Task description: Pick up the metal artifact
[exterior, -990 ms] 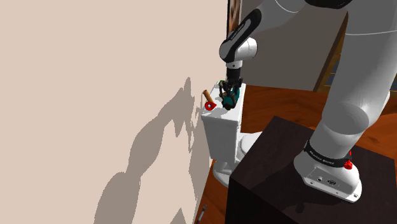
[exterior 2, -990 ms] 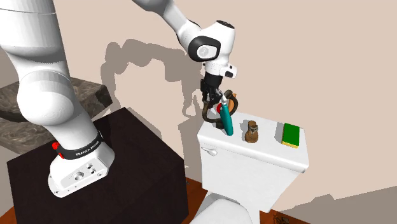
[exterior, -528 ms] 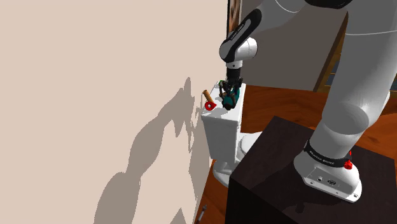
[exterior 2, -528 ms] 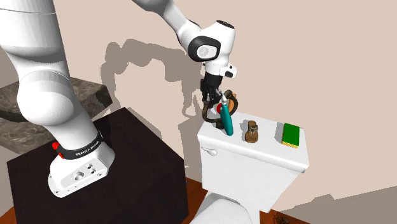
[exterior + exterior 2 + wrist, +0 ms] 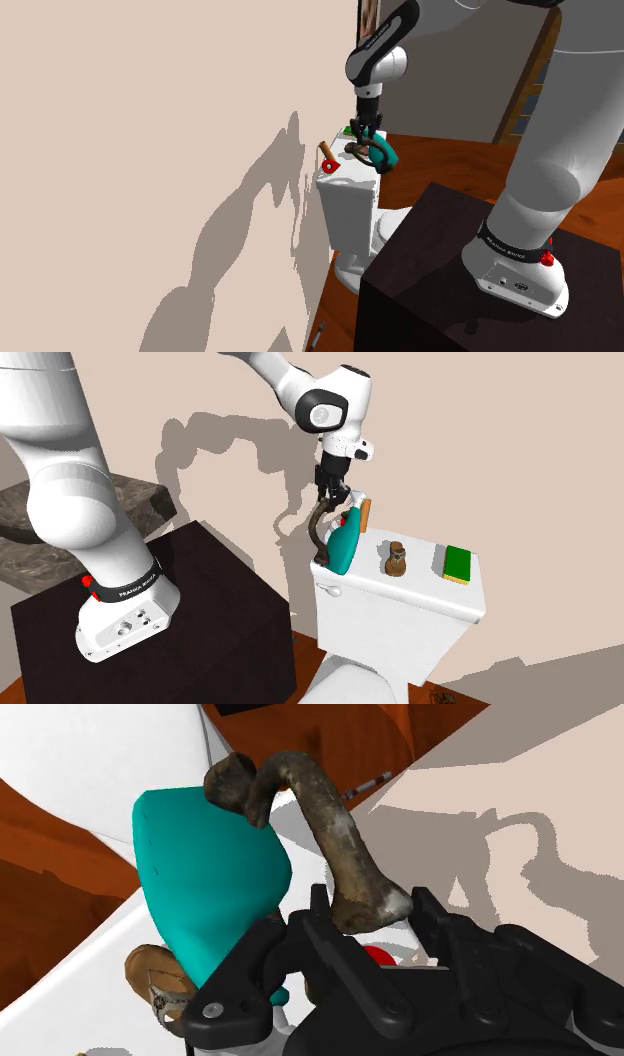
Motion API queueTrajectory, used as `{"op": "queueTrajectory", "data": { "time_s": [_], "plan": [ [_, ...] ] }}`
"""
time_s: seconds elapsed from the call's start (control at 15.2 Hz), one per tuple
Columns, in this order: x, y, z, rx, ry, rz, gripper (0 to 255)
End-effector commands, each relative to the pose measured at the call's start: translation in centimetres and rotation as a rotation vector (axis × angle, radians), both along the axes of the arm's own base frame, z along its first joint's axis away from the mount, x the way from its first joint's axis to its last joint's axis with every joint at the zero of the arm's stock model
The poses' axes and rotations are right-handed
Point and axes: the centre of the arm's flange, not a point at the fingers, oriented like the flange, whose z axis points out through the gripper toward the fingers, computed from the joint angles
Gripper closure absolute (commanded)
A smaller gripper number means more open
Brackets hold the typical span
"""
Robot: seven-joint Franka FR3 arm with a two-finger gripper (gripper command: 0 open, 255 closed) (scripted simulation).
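Note:
The artifact is a curved, rusty brown metal piece point(image 5: 320, 529). It hangs in the air just above the near end of the white toilet tank lid point(image 5: 425, 592). My gripper point(image 5: 331, 502) is shut on the artifact's upper end. In the wrist view the gripper point(image 5: 365, 909) clasps the brown artifact point(image 5: 322, 816), and a separate teal object is beside it. From the shoulder view the artifact point(image 5: 374, 153) hangs under the gripper point(image 5: 362, 134), off the tank lid point(image 5: 343, 181).
On the lid stand a small brown figure point(image 5: 396, 559), a green sponge point(image 5: 457, 564) and a brown cylinder with a red end point(image 5: 328, 156). A beige wall runs close behind the tank. The dark stand point(image 5: 170, 602) is beside the toilet.
The gripper has risen with the artifact, lifting it off the tank lid. The separate teal object has shifted and is now tilted beside the artifact.

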Motion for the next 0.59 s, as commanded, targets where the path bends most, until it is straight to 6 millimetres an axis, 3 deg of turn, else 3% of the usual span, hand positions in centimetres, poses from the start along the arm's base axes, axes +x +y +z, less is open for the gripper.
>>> {"op": "queueTrajectory", "data": {
  "time_s": [0.0, 0.4, 0.53],
  "plan": [
    [0.0, -0.1, 1.1, 0.0, 0.0, 0.0, 255],
    [0.0, -0.1, 4.2, 0.0, 0.0, 0.0, 255],
    [0.0, -0.1, 4.3, 0.0, 0.0, 0.0, 255]
  ]
}}
